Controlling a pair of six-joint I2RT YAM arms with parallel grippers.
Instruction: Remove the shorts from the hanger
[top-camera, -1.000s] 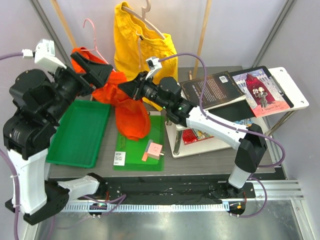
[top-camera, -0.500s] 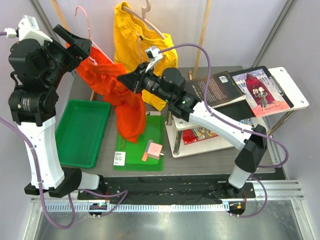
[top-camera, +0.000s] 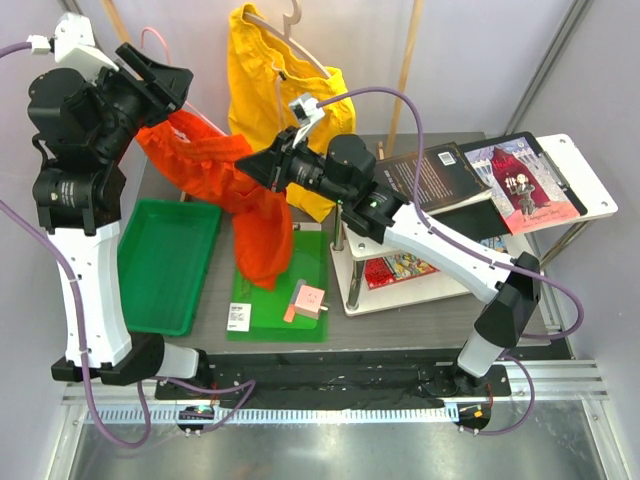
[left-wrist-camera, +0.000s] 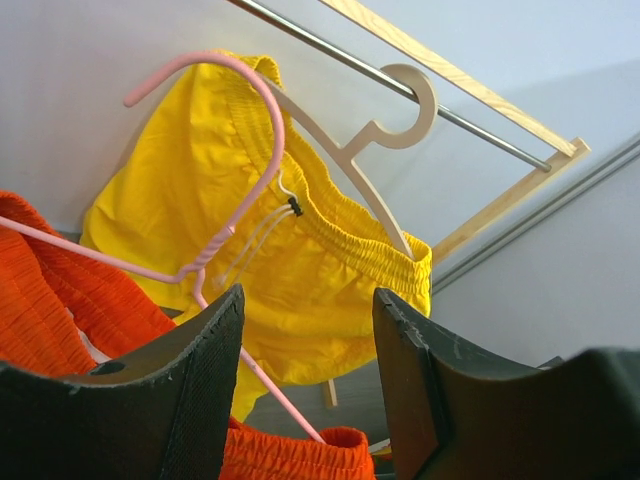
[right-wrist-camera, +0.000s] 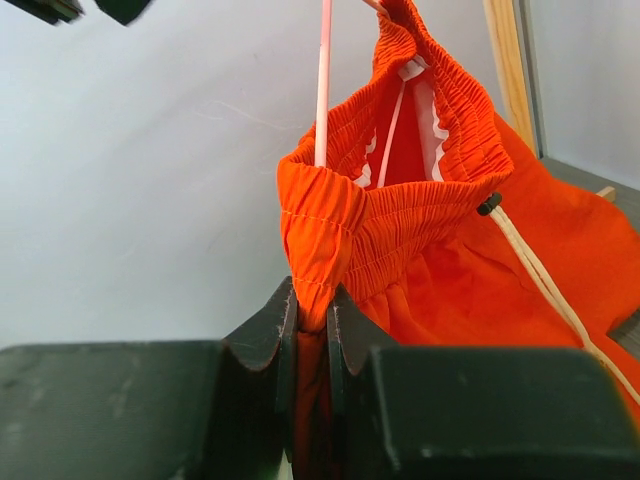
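Note:
The orange-red shorts (top-camera: 235, 190) hang stretched between my two grippers above the table. My right gripper (top-camera: 250, 165) is shut on a fold of their elastic waistband (right-wrist-camera: 345, 225), as the right wrist view (right-wrist-camera: 312, 300) shows. My left gripper (top-camera: 158, 75) is raised at the far left, jaws apart. The pink hanger (left-wrist-camera: 215, 240) runs between its fingers (left-wrist-camera: 190, 385) down into the orange waistband (left-wrist-camera: 330, 450). The hanger's wire also shows in the right wrist view (right-wrist-camera: 323, 90). The yellow shorts (top-camera: 270, 95) with a white drawstring hang behind on a beige hanger (left-wrist-camera: 370, 150) hooked on a metal rail.
A green tray (top-camera: 165, 260) lies at the table's left. A green mat (top-camera: 300, 310) with a pink block (top-camera: 310, 298) lies under the shorts. A white shelf (top-camera: 590, 200) at right carries a black book (top-camera: 430, 180) and a red one (top-camera: 520, 180). A wooden frame stands behind.
My left arm has swung up and left, its jaws still open. The orange shorts are now pulled long between the hanger and my right gripper, which rose slightly.

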